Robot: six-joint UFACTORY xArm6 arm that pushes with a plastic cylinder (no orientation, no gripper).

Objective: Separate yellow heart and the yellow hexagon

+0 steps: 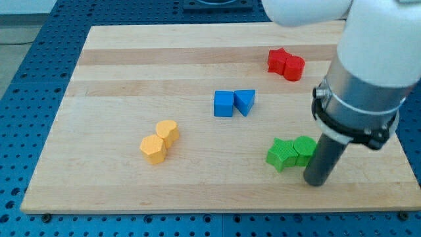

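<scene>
A yellow heart (168, 131) and a yellow hexagon (152, 149) lie touching each other at the lower left of the wooden board (118, 72), the heart up and to the right of the hexagon. My tip (315, 182) rests on the board at the lower right, far from both yellow blocks, just right of and below the green blocks.
Two green blocks (290, 152) lie side by side next to my tip. A blue cube (223, 103) and a blue triangle (245, 101) sit touching mid-board. Two red blocks (285, 63) sit at the upper right. The arm's white body (371, 59) covers the right edge.
</scene>
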